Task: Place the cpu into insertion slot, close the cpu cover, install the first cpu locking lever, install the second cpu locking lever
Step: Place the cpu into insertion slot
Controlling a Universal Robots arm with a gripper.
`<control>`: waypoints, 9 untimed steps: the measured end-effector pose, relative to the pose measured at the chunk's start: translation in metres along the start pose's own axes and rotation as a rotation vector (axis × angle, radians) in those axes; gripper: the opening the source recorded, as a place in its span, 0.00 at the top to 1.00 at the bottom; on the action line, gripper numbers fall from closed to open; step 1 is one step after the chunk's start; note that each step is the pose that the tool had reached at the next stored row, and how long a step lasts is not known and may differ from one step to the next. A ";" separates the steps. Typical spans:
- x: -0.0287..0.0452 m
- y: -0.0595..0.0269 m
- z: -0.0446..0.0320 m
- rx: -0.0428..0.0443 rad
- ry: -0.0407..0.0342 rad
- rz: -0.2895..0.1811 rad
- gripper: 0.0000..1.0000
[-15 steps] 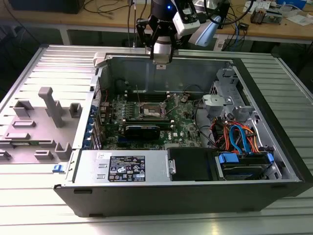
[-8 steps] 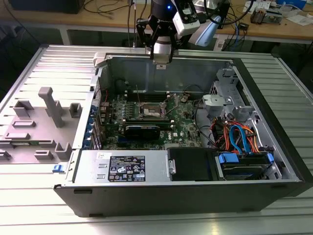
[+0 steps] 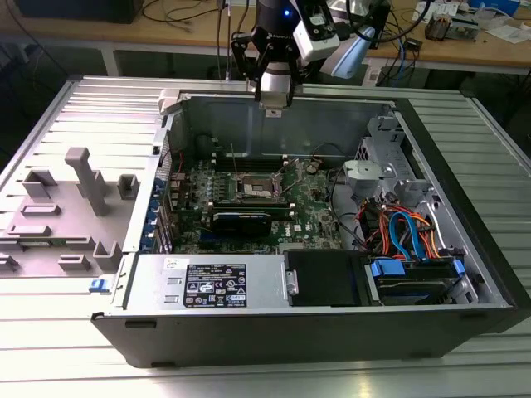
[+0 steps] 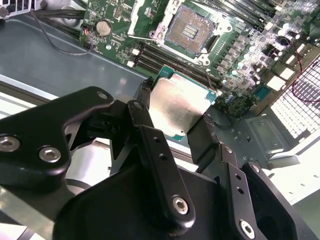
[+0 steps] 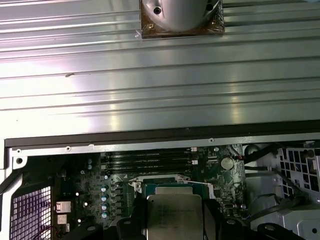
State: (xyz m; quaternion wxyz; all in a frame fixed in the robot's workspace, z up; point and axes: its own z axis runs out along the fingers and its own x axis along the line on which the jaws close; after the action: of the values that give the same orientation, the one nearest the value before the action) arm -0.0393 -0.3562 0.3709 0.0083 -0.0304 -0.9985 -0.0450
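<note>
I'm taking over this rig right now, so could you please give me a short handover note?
Gripper: shut on the chip, held between its fingers above the open computer case.
Socket: open and empty on the green board, apart from the chip.
Done: chip picked up.
Left: all four steps; nothing is seated, closed or locked yet.

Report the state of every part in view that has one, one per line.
hand: shut on the cpu.
cpu: held in the air, not seated in the insertion slot.
insertion slot: empty, contacts bare.
computer case: side open.
</note>
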 end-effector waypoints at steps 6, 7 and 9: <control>-0.0001 -0.0008 0.0005 -0.0007 -0.0058 0.065 0.46; -0.0001 -0.0008 0.0005 -0.0007 -0.0060 0.067 0.46; -0.0001 -0.0008 0.0005 -0.0007 -0.0061 0.068 0.46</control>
State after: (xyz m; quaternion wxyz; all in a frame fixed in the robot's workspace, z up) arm -0.0393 -0.3570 0.3704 0.0068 -0.0643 -0.9969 -0.0450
